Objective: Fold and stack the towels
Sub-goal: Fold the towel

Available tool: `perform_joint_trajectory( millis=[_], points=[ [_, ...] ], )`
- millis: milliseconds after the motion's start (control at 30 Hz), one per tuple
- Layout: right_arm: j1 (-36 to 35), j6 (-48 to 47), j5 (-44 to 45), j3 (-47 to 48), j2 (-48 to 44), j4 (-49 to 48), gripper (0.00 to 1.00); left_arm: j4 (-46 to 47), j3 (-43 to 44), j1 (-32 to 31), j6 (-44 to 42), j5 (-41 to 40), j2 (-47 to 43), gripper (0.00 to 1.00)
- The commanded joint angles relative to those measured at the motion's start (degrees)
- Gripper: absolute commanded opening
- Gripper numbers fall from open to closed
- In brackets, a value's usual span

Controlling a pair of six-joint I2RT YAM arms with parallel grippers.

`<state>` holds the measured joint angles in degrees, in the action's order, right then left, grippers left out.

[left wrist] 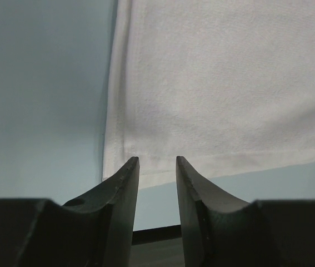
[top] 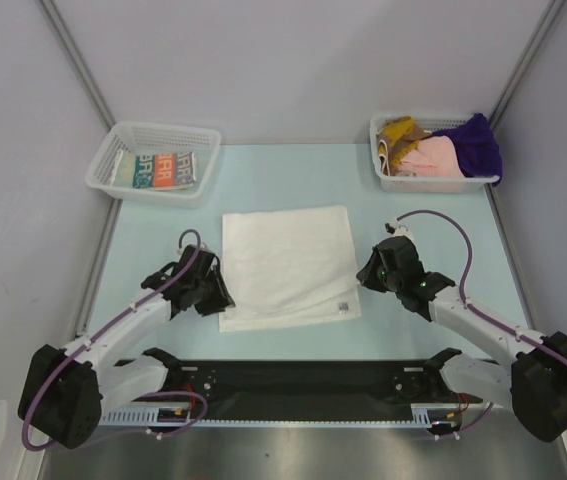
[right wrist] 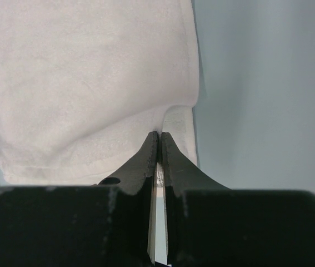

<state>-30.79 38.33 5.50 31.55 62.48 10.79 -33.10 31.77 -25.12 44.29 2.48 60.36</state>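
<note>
Nothing legible (towel tag point(top: 344, 308) too small).

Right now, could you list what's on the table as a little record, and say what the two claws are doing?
Centre: white towel, spread on the table, rumpled near its right corner
Left basket: one folded printed towel
Right basket: mustard towel, pink towel, purple towel, heaped unfolded
Left gripper: open, over the white towel's near left corner, holding nothing
Right gripper: shut, seemingly pinching the white towel's right edge
</note>
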Motion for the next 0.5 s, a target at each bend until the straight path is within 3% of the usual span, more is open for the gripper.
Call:
perform_joint_trajectory(
  millis=[0,467],
  points=[
    [0.55,-1.15,-0.05,1.58,0.19,-1.91,0.03,-2.23,-1.00,-0.28,3.52,-1.61,-1.74,0.38],
    [1.69,-1.76,-0.66,1.58,1.59,-2.88,0.03,0.67,-2.77,-0.36,5.19,-0.37,2.04,0.36]
  ],
)
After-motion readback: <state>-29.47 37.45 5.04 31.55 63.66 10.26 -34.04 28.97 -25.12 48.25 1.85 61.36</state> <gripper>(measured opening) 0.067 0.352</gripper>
